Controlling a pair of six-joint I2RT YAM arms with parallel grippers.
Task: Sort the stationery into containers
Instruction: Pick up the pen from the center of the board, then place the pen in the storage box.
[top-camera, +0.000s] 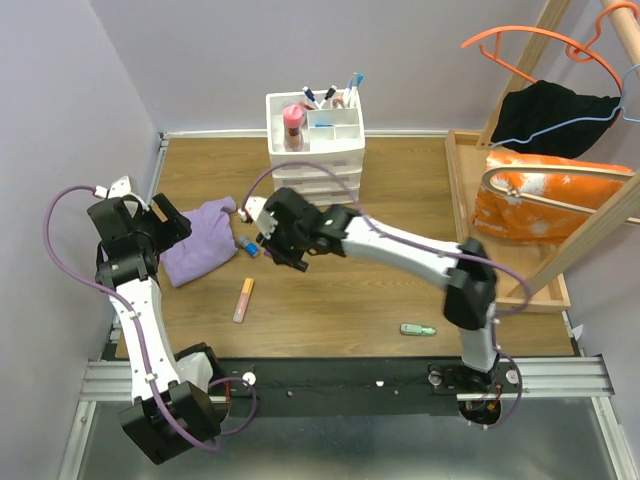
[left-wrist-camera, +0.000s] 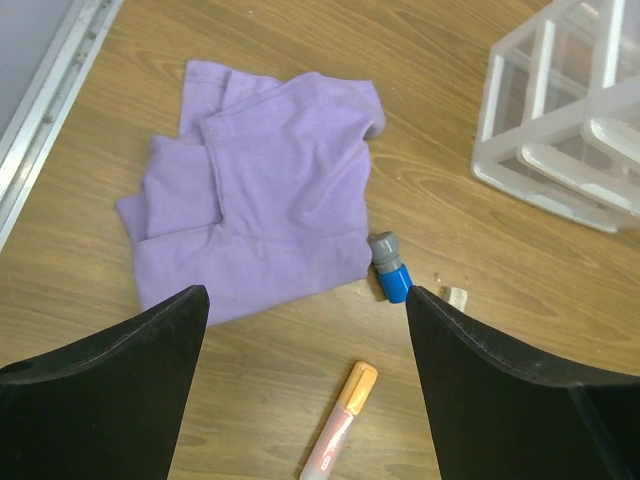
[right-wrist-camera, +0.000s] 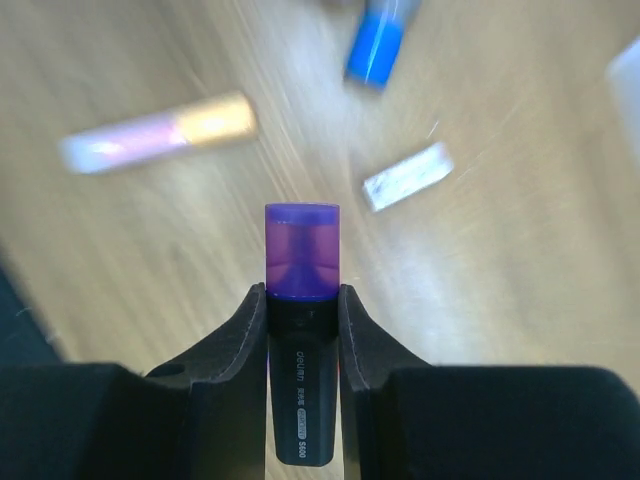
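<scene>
1. Left gripper: positioned over the left part of the brown wooden table. Its two black fingers stand wide apart with nothing between them.
2. Crumpled lilac fabric cloth: lies flat on the table below the left gripper.
3. Stubby blue marker with a grey cap: lies on the table, touching the right edge of the cloth.
4. Pale pink highlighter with an orange cap: lies on the table, nearer the arm bases than the blue marker and apart from it.
5. Right gripper: extended across the table centre, just beside the blue marker. Its jaws are clamped on a black-bodied highlighter with a translucent purple cap, cap end projecting beyond the fingertips, above the table surface.
6. White plastic three-drawer organiser: stands at the far edge, centre. Several pens stand upright in its open top compartments.
7. Small green marker: lies alone near the right arm base.
</scene>
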